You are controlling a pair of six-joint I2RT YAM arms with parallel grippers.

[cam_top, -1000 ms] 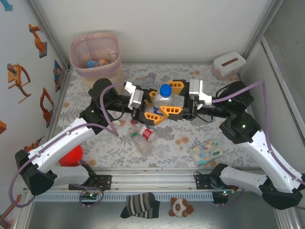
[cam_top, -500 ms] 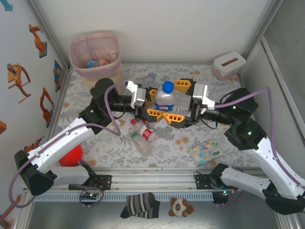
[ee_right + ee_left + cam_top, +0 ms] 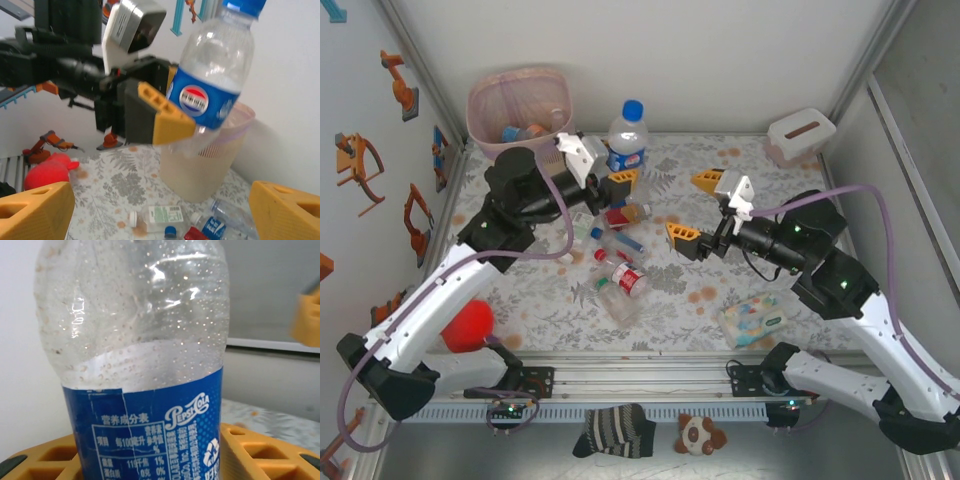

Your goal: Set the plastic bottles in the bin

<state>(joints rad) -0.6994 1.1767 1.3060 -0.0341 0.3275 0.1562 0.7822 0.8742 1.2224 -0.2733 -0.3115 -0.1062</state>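
On the bottle (image 3: 135, 340) in the left wrist view we read a blue label (image 3: 150, 440) with "Pepsi-Cola" in white script, slanting upward. Left of it stands a white-ruled chart (image 3: 127, 440) headed 营养成分表, with 项目 and 每100毫升 beneath and rows ending in 1% and 0%; the finer characters we cannot make out. A white recycling sign (image 3: 212, 450) sits at the label's lower right. In the right wrist view the label bears the round red, white and blue Pepsi emblem (image 3: 194, 99). The second bottle (image 3: 625, 282), lying on the counter (image 3: 550, 305), has a red label too small to read.
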